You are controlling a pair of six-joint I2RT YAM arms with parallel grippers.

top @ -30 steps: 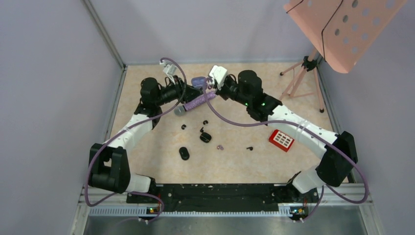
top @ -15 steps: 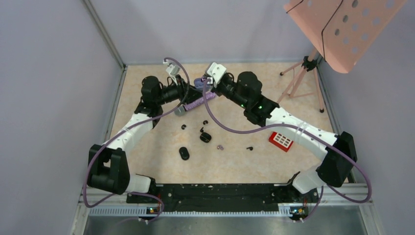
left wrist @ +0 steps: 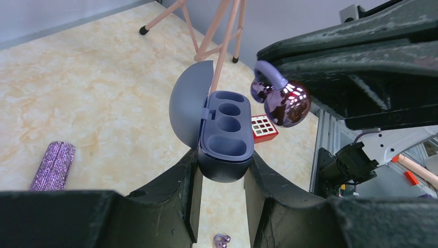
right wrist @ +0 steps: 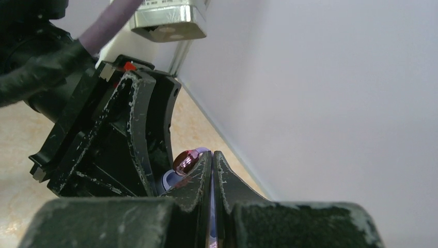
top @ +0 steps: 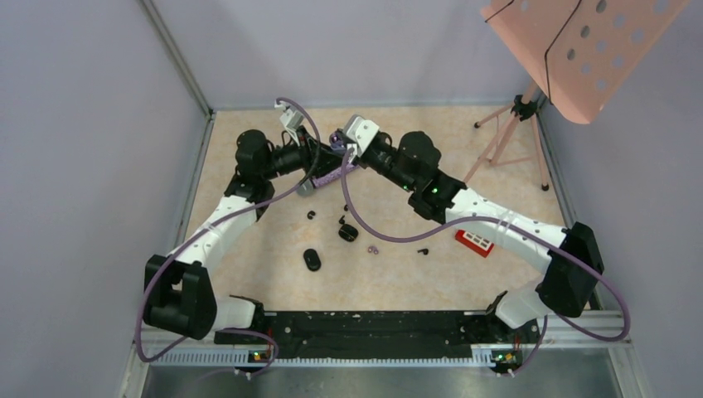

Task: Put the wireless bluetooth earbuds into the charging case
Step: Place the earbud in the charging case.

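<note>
Right pincer [right wrist: 213, 170] is clamped together on a glossy purple earbud [left wrist: 281, 101], held in the air just right of the open charging case [left wrist: 225, 139]. The left pincer [left wrist: 222, 173] grips that case by its lower sides above the far middle of the table [top: 497, 199], wells empty. My judgement is that the bud should shift left over one well, turn to match its shape, then press in straight against a steady case
</note>
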